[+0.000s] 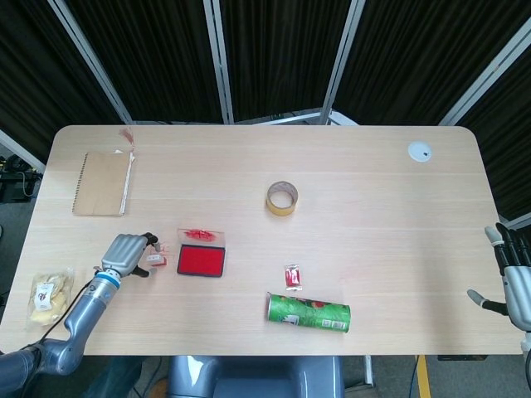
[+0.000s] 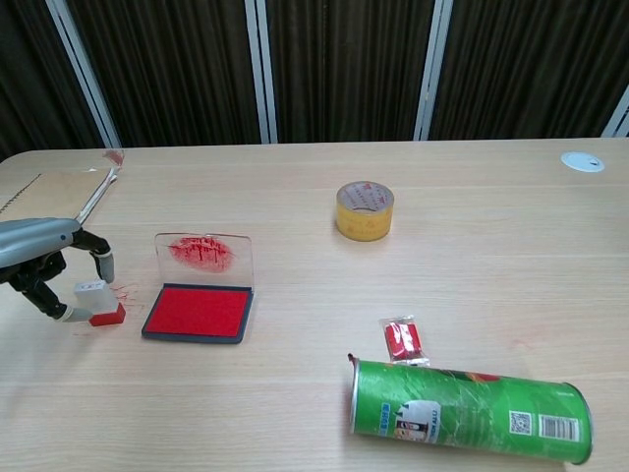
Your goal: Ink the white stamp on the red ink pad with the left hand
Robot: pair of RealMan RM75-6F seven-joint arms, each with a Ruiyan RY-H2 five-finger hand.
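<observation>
Stamp (image 2: 98,303) on table (image 2: 491,226), just left of ink pad (image 2: 197,312); tape roll (image 2: 365,210) behind, can (image 2: 470,409) front-right.

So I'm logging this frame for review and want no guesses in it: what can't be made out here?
- Left hand and white stamp: whether the fingers touch the stamp; too small in head view, hand cut by the left edge in chest view.
- Stamp's underside: faces the table.
- Right hand: partly cut off by the right edge in head view; absent from chest view.
- Print on the green can: too small.
</observation>
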